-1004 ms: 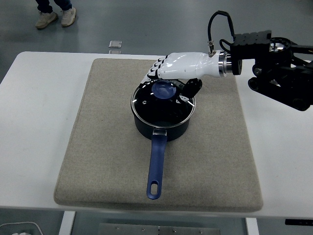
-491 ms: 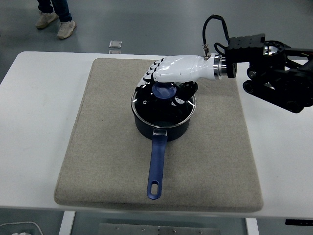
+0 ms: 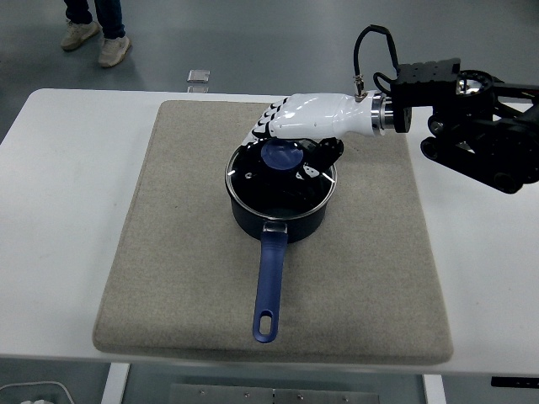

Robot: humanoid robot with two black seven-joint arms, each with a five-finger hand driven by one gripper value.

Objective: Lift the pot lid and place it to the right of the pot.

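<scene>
The pot [image 3: 280, 206] sits on a grey mat [image 3: 168, 252] on the white counter [image 3: 59, 194], its blue handle pointing toward the near edge. The glass lid [image 3: 274, 181] rests on the pot. The right hand [image 3: 290, 139] lies over the lid's blue knob [image 3: 281, 156], fingers still open.

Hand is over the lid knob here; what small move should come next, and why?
Probably close the fingers fully on the knob, then lift straight up. The right hand sits over the knob with fingers still open, but the lid rests flat on the pot.
</scene>
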